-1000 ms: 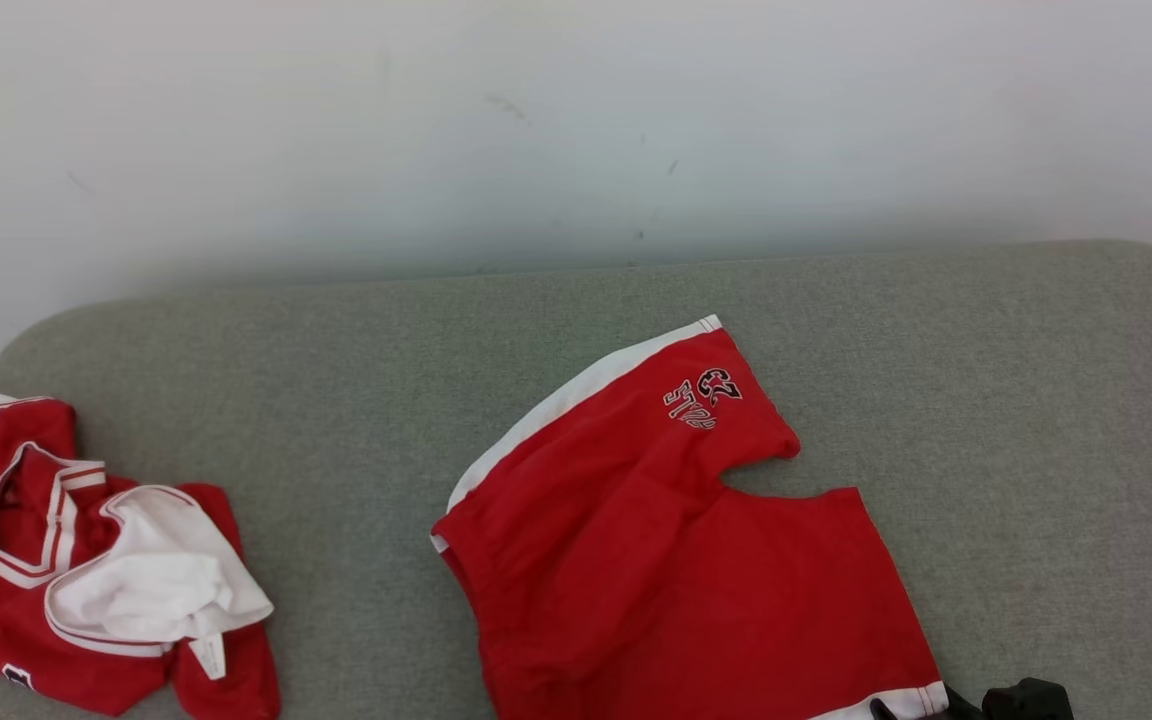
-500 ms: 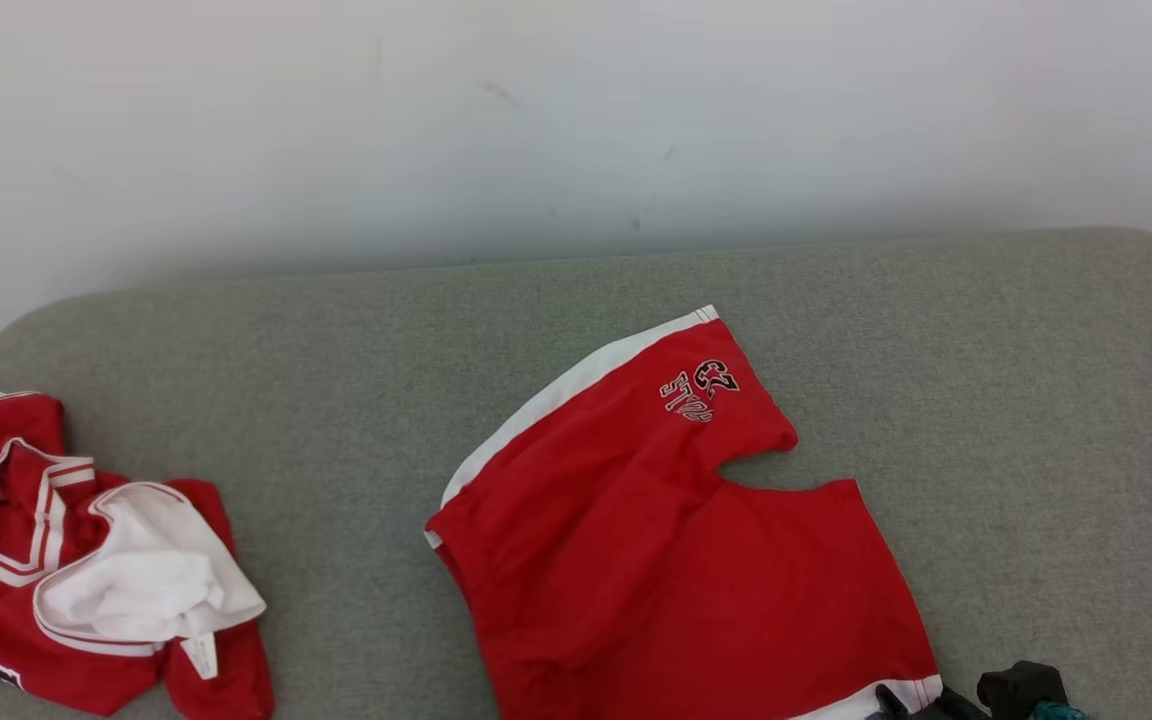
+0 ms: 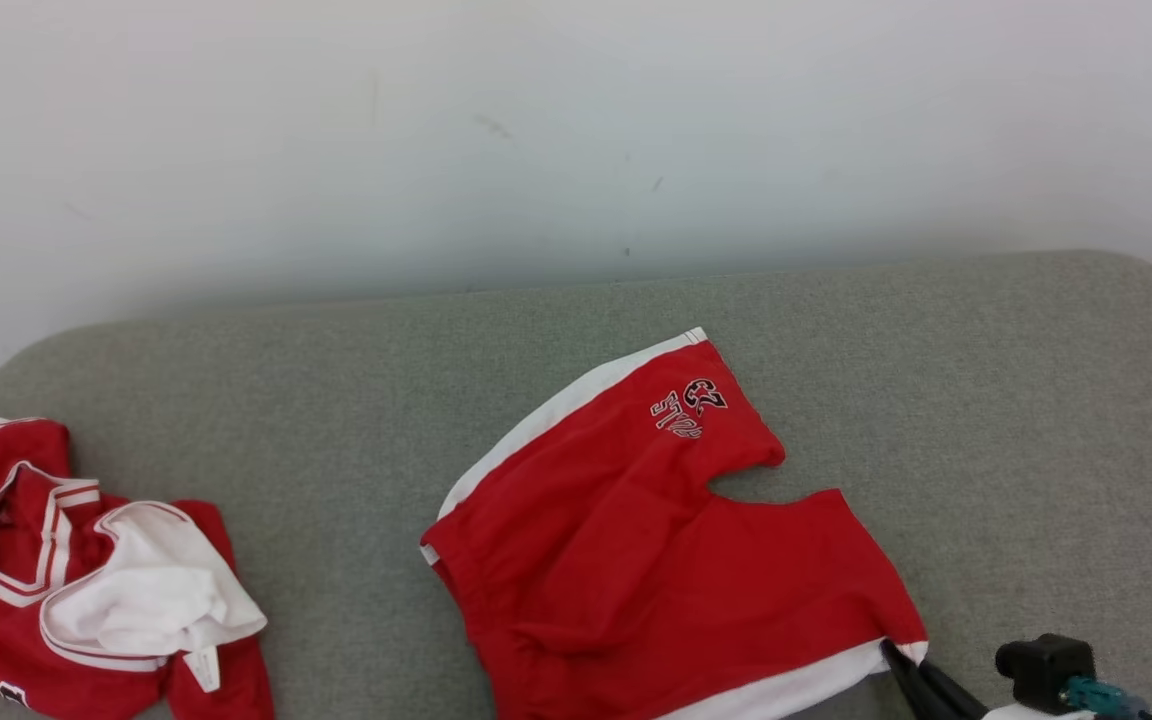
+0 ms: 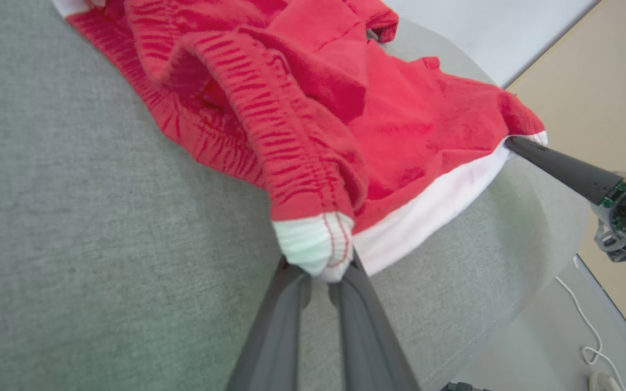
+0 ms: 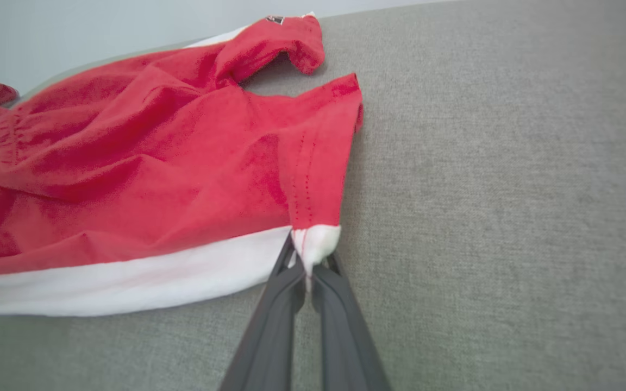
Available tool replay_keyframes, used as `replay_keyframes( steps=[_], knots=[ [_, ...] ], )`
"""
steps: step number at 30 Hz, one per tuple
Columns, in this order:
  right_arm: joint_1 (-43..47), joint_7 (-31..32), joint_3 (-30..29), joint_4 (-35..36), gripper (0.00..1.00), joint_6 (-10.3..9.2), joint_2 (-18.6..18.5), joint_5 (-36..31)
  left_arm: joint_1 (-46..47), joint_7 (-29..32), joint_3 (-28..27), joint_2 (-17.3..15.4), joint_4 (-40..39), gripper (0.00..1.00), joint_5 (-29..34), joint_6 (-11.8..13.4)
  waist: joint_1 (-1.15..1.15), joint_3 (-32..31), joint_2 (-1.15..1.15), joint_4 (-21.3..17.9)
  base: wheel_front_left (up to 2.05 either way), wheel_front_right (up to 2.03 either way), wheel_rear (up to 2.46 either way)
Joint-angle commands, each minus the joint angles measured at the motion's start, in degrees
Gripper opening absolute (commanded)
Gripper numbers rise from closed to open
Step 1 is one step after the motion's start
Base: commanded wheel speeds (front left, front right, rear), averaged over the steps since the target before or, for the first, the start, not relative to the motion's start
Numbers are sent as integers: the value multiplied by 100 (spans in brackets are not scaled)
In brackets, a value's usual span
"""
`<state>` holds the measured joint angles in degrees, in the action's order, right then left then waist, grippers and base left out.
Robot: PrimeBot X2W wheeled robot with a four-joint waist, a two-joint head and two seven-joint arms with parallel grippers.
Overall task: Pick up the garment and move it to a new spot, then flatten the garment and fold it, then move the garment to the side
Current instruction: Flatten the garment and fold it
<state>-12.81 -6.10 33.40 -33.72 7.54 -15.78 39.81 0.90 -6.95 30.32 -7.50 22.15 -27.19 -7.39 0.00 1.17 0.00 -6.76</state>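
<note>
While red shorts [image 3: 656, 560] lie on grey cushion [image 3: 336, 400], left gripper [image 4: 321, 273] clamps waistband corner, right gripper [image 5: 306, 270] clamps hem corner.

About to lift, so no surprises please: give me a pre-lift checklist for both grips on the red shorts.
1. Cloth in left gripper: ok, shut on a white corner of the red shorts.
2. Cloth in right gripper: ok, shut on the other white corner.
3. Both grips on one white band: ok.
4. Shorts flat between grips: not ok, bunched near the left gripper.
5. The jersey lies apart from the shorts: ok.
6. Depth of each pinch: cannot tell.
</note>
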Motion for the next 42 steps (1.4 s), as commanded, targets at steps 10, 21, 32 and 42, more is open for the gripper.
replay_keyframes(
  steps=[10,21,32,42],
  knots=[
    [602,171,-776,2921,0,-11,-1108,1458,-77,1240,-149,-595,-2926,0,-1470,12,0,-302,0,25,0,0,0],
    [524,715,-2483,5972,0,-11,-1987,2339,1119,3202,-864,-598,-5722,0,-2813,1208,0,-360,0,-139,0,0,0],
    [-1296,1960,-3559,5265,0,-11,-1649,2193,3578,4209,-1197,-452,-4703,0,-2870,2042,0,765,0,-244,0,0,0],
    [-4779,2053,-3225,3251,0,-11,-232,751,6628,3074,-949,-69,-1744,0,-1624,1344,0,2517,0,-285,0,0,0]
  ],
)
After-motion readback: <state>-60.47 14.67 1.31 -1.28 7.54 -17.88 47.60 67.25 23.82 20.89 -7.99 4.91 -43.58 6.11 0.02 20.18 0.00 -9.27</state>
